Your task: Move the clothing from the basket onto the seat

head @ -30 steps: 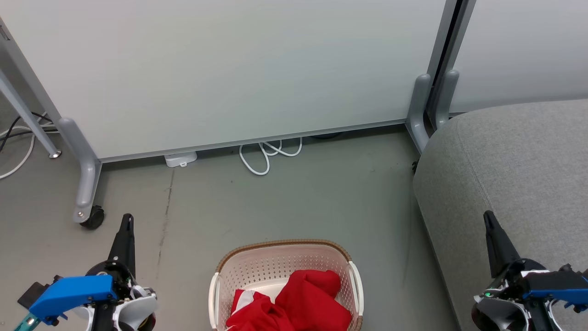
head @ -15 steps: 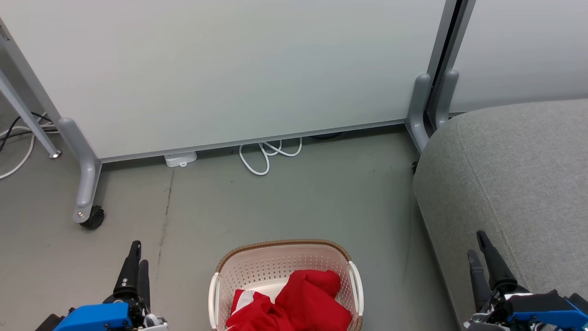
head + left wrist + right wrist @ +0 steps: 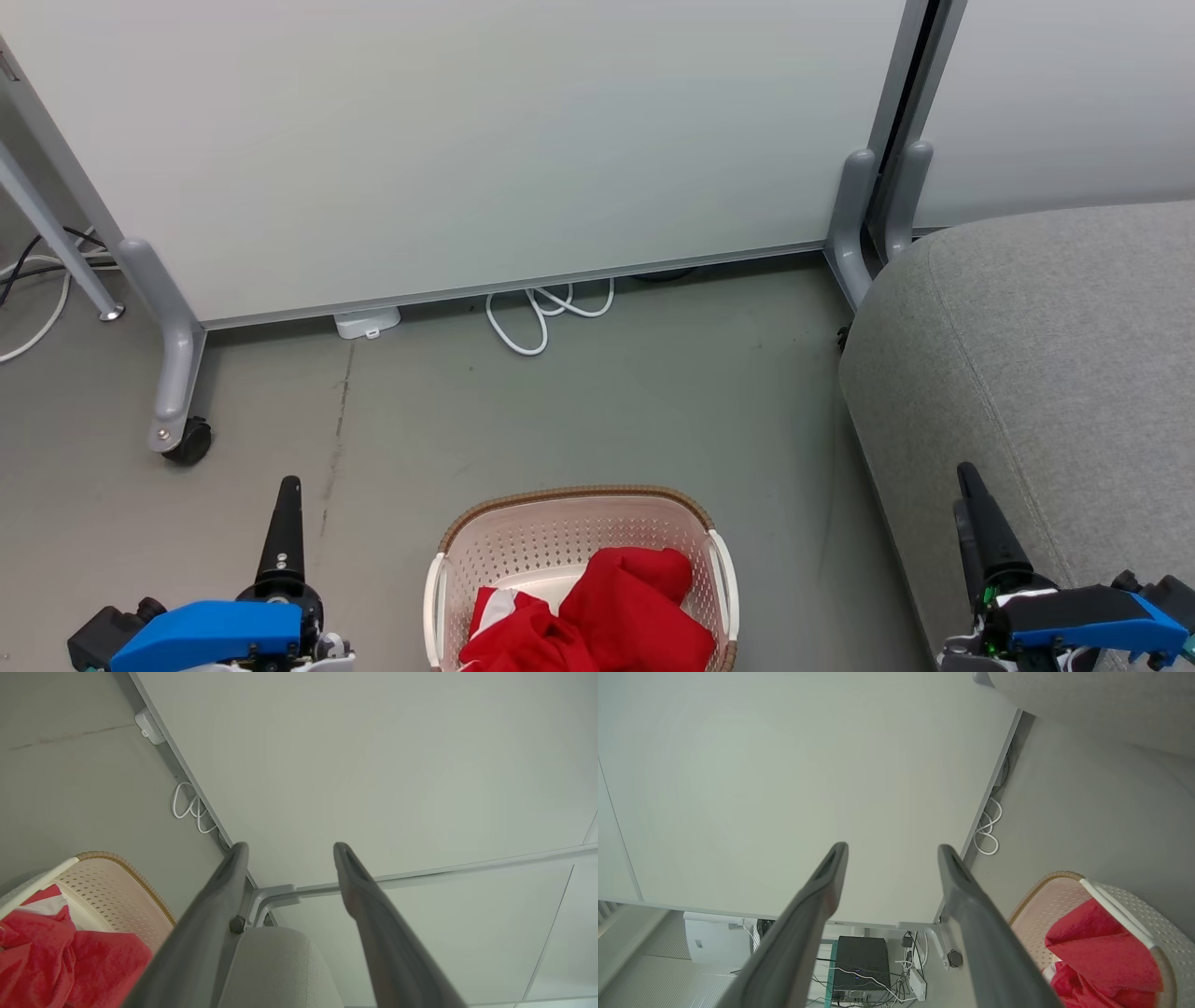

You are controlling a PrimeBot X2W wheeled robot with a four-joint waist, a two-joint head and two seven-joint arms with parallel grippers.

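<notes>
Both pincers are standing wide and empty. The left gripper [image 3: 290, 849] is hovering to the left of the basket [image 3: 579, 493]. The right gripper [image 3: 893, 848] is hovering to the basket's right, over the edge of the grey sofa seat [image 3: 1055, 355]. Both sets of fingers are pointing past the basket toward the partition.

The red clothing [image 3: 607, 611] is lying bunched inside the basket, heaped toward its near side. A strip of white trim is showing at the heap's left.

The fabric is looking soft, light and limp, so it is likely to sag and trail once lifted. It could also catch on the basket's white handles. The raised fold at the top of the heap, toward the basket's right handle, is offering the surest pinch. A deep bite there should gather more than one layer.

The basket is sitting on a smooth grey floor [image 3: 607, 411]. Beyond the basket a pale partition panel [image 3: 467, 140] is standing on castered legs. A white cable [image 3: 541, 322] is looping at its foot.
</notes>
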